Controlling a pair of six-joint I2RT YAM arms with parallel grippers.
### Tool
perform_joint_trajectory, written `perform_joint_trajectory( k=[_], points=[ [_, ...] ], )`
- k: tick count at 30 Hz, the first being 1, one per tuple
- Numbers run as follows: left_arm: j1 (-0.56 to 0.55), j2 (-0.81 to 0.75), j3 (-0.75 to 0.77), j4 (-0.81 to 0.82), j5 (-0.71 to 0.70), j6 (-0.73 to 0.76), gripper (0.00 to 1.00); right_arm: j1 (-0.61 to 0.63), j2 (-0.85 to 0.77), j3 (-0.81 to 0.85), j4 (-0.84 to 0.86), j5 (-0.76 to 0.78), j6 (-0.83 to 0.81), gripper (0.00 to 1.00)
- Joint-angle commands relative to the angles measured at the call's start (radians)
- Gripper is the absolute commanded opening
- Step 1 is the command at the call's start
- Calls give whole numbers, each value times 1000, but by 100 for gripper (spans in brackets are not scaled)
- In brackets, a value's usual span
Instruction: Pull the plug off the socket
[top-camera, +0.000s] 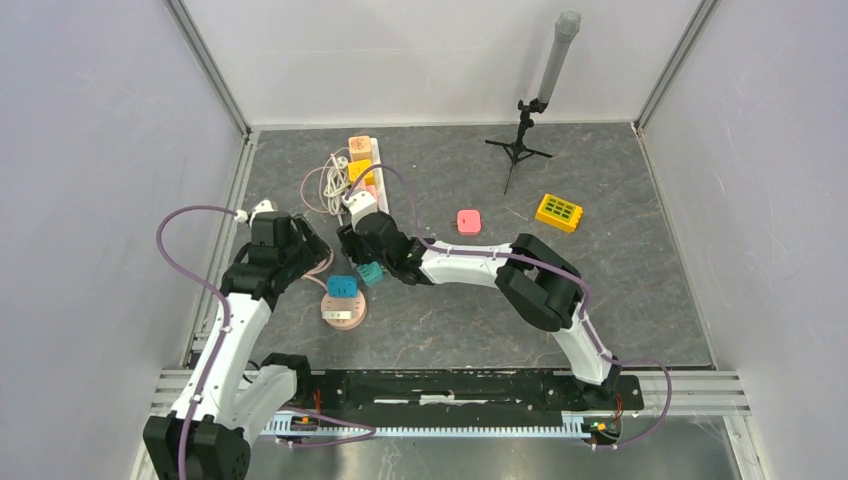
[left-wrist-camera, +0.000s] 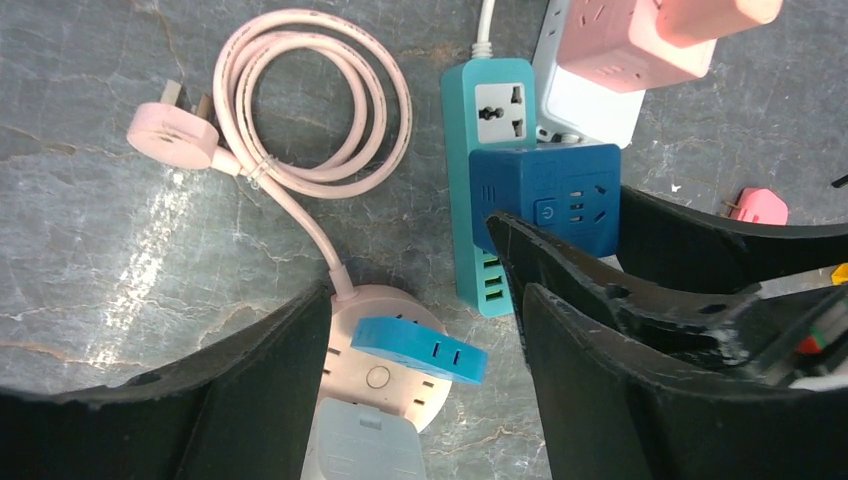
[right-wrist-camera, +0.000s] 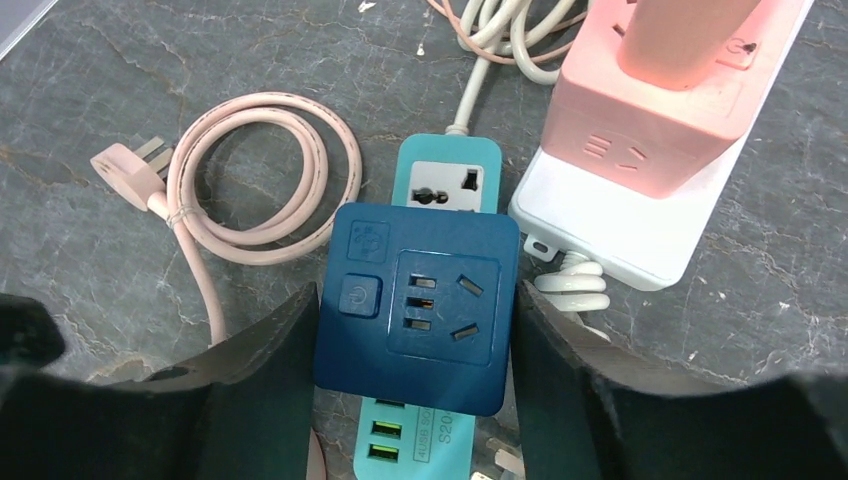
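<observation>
Teal plastic shows above and below the task's plug: a dark blue cube plug (right-wrist-camera: 415, 310) sits plugged into the teal power strip (right-wrist-camera: 447, 180), which lies flat on the grey marbled tabletop (right-wrist-camera: 100, 60). The cube covers the strip's middle, leaving one universal outlet bare above it and the green USB ports showing below. The right fingers (right-wrist-camera: 255, 390) are pressed against the cube's two opposite sides, pinching it from above.

Just beside the strip lies a white power strip (right-wrist-camera: 640, 230) carrying a pink cube adapter (right-wrist-camera: 650, 130).

In the left wrist view, the left fingers (left-wrist-camera: 240, 400) are spread wide and hold nothing. Between them is a round pink socket (left-wrist-camera: 385, 375) with a light blue adapter (left-wrist-camera: 420, 350) on top. One finger stands right at the socket's edge, and the other is well off to the side. The socket's pink cord (left-wrist-camera: 310, 100) is coiled on the tabletop and ends in a pink wall plug (left-wrist-camera: 170, 135) lying loose.
</observation>
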Motion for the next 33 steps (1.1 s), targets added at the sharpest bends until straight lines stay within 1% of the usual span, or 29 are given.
perform_joint_trajectory(
  k=[1, 2, 4, 7, 9, 13, 14, 15, 17, 18, 19, 21, 24, 27, 33],
  points=[
    [4, 18, -37, 64, 28, -51, 75, 4, -17, 31, -87, 36, -3, 48],
    [4, 25, -43, 74, 35, -58, 73, 3, -31, 14, -91, 43, 7, 45],
    [4, 40, -61, 110, 60, -76, 72, 3, -70, -32, -88, 51, 9, 43],
    [4, 88, -96, 220, 162, -112, 70, 3, -117, -74, -107, 59, -2, 41],
    [4, 145, -109, 291, 238, -132, 67, 3, -140, -93, -126, 62, -7, 40],
    [3, 291, -96, 381, 330, -137, 61, 3, -174, -129, -137, 52, -5, 41],
    [2, 322, -90, 402, 338, -137, 60, 3, -178, -137, -136, 52, -1, 43],
    [2, 356, -81, 419, 345, -138, 59, 1, -180, -141, -135, 53, 1, 48],
    [2, 420, -57, 449, 352, -136, 56, -3, -178, -141, -139, 52, 9, 63],
    [2, 451, -40, 455, 347, -132, 55, -8, -176, -140, -137, 49, 11, 67],
    [2, 476, -27, 468, 343, -130, 54, -14, -172, -138, -136, 44, 10, 71],
    [2, 531, 0, 480, 334, -123, 51, -26, -164, -129, -126, 23, 2, 73],
    [2, 595, 18, 513, 342, -122, 47, -33, -152, -112, -112, -4, -17, 73],
    [2, 618, 7, 549, 361, -127, 46, -35, -147, -106, -96, -19, -32, 71],
    [2, 599, -18, 573, 349, -141, 45, -42, -119, -80, -103, -41, -23, 60]
  ],
)
